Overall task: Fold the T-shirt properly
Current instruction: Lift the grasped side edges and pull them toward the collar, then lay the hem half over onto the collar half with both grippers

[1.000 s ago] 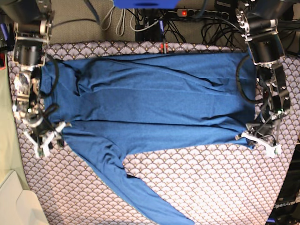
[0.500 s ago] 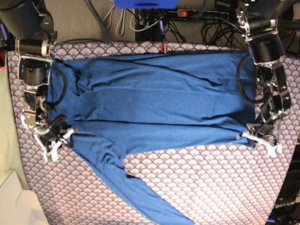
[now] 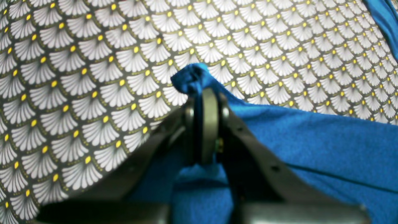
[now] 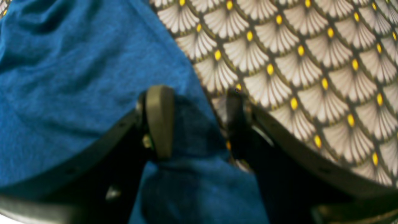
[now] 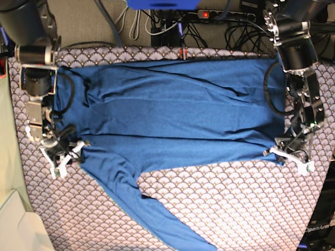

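I see the T-shirt (image 5: 172, 104) spread flat across the patterned cloth (image 5: 235, 209), one sleeve trailing toward 5 o'clock. My left gripper (image 3: 205, 93) pinches the corner at the shirt's 4 o'clock; my right gripper (image 4: 192, 121) straddles the edge at 8 o'clock, jaws parted.

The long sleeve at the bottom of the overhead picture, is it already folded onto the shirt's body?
No, the sleeve lies stretched out across the patterned tablecloth, away from the body of the shirt.
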`<control>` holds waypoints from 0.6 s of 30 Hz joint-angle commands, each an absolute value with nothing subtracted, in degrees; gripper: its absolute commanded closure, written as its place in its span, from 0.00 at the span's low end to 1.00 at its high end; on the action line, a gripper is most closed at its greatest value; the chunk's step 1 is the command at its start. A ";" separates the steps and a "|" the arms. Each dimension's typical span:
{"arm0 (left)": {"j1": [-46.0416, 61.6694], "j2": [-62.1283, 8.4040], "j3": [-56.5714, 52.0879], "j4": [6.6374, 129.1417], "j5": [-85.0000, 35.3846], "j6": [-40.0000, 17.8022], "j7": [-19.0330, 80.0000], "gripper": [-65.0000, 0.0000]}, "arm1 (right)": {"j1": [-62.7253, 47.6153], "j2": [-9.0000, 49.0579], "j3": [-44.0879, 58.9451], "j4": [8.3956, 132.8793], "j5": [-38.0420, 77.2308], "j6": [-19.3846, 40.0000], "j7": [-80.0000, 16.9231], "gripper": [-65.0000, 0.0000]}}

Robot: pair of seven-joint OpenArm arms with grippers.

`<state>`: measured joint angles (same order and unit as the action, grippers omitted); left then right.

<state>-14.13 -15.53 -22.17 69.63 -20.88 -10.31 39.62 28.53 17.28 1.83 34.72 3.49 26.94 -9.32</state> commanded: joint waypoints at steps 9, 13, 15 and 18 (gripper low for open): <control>-15.60 -16.48 -22.29 70.55 -21.32 -10.42 38.29 1.00 | 29.05 19.03 0.04 34.68 3.30 27.03 -10.59 0.80; -15.60 -16.48 -22.29 70.55 -21.32 -10.42 38.29 1.00 | 29.23 19.47 0.04 34.68 3.30 27.03 -10.59 1.00; -15.60 -16.48 -22.29 70.55 -21.32 -10.42 38.20 1.00 | 29.23 19.82 0.04 34.86 3.30 27.03 -10.59 1.00; -15.60 -16.48 -22.64 70.64 -21.41 -10.51 38.20 1.00 | 27.91 20.35 0.22 38.81 3.65 27.03 -10.86 1.00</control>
